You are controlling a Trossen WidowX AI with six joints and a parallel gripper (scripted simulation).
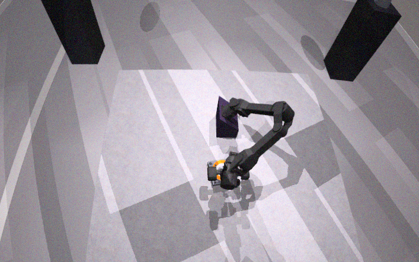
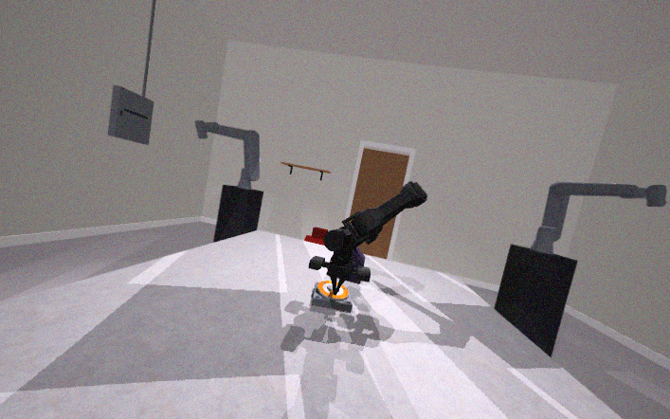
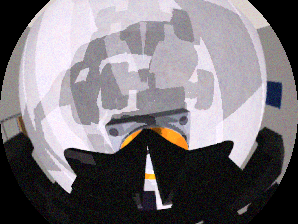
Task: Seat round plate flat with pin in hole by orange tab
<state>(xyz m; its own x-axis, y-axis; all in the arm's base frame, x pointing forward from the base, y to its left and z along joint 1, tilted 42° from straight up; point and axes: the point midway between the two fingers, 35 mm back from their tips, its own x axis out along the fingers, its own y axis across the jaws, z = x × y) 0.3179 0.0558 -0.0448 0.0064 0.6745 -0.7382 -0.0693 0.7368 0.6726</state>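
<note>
Gripper (image 2: 335, 293) fully closed, empty, pointing straight down, tips on the plate (image 2: 345, 291); arm elbow folded high toward 2 o'clock in top view.

From overhead, the dark jointed robot arm (image 1: 269, 130) rises off its purple block mount (image 1: 226, 121) at frame centre, elbows out to the right, then folds back down-left. Its black gripper head (image 1: 229, 177) hangs right over the round plate with the orange rim (image 1: 218, 164), hiding most of it. The grey square base (image 1: 211, 172) peeks out on the left. Two tall black pillars (image 1: 74, 29) stand in the upper corners.
</note>
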